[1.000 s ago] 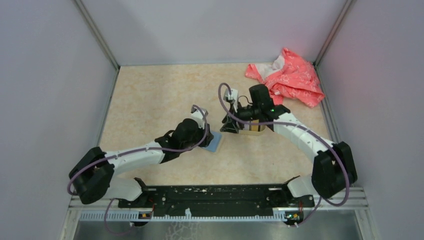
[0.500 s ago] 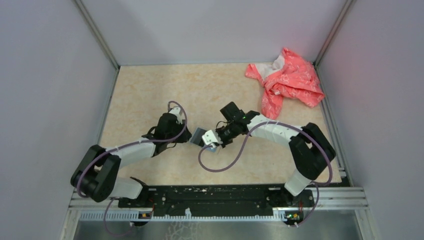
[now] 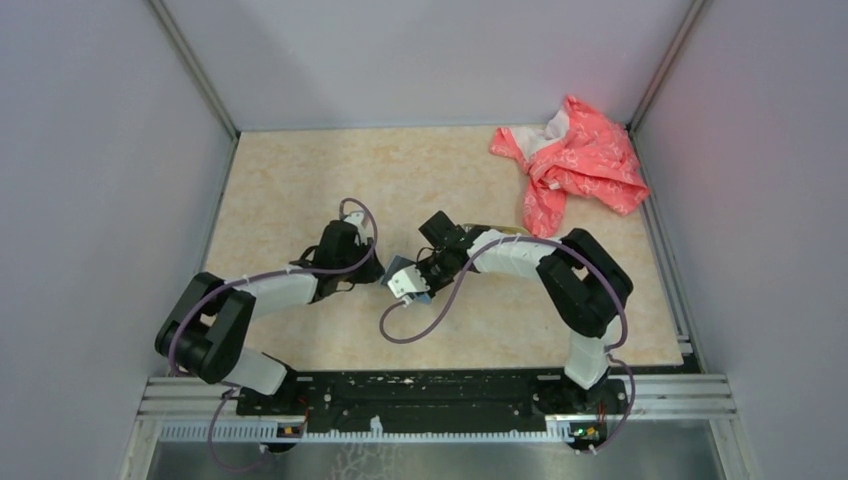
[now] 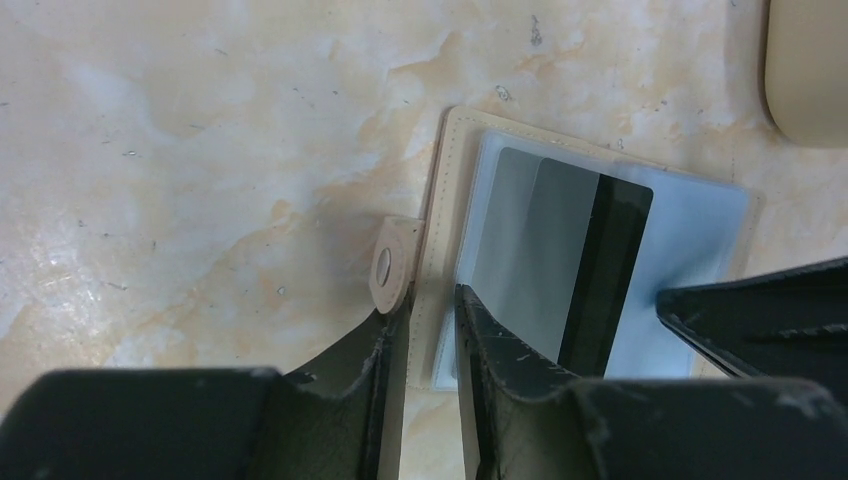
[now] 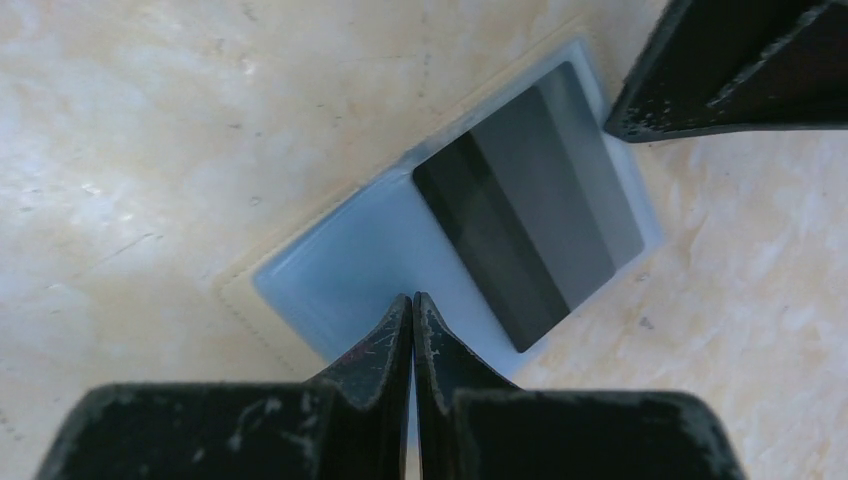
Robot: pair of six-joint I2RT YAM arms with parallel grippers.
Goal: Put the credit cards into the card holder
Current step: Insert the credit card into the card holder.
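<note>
The beige card holder (image 4: 441, 170) lies open on the table, its snap tab (image 4: 383, 271) at the left. A grey credit card with a dark stripe (image 4: 575, 240) sits inside its clear sleeve. My left gripper (image 4: 420, 305) is closing on the holder's beige cover edge. My right gripper (image 5: 412, 298) is shut over the clear sleeve (image 5: 340, 270), next to the card (image 5: 530, 200). In the top view both grippers, left (image 3: 378, 277) and right (image 3: 418, 285), meet over the holder (image 3: 396, 268). No other cards show.
A tan dish with a raised rim (image 4: 810, 70) stands just beyond the holder, mostly hidden by the right arm in the top view. A pink cloth (image 3: 580, 160) lies at the back right corner. Grey walls close in the table on three sides.
The right arm came down to the holder and shut over its sleeve. The left gripper drew back left and is now closing on the holder's cover edge.
</note>
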